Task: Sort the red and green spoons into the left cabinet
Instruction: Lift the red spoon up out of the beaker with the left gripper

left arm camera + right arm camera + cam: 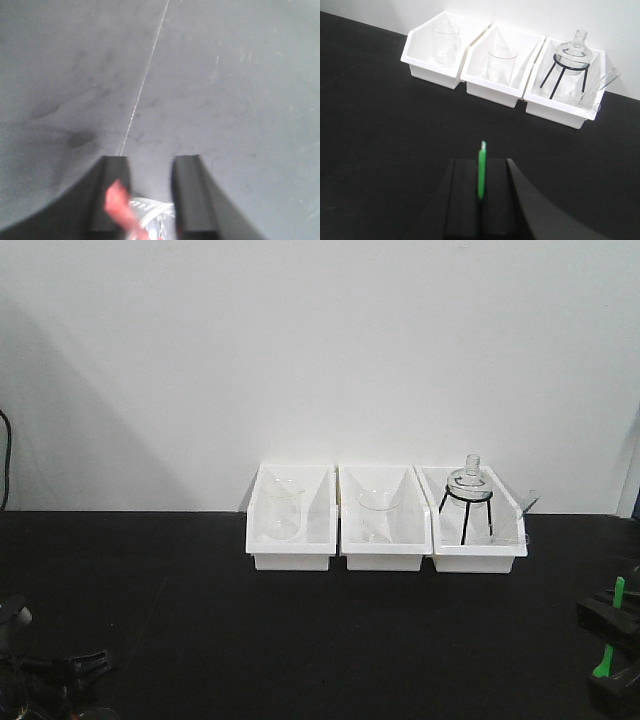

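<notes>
So the right claw (481, 161) was pinched narrow on the green spoon (481, 175), with the handle poking straight up out of the jaws. A skinny grip like that could've let it twist or slip on a quick swing. The left claw (150, 160) had the red spoon (119, 204) leaning on one finger with a gap beside it. I couldn't tell if it was really clamped, so that one looked likelier to drop. Ahead of the left claw was the black tabletop, looking grey up close. Ahead of the right claw, across the black tabletop (380, 140), sat three white bins (492, 92) of glassware, easy to clip. No readable labels anywhere.
</notes>
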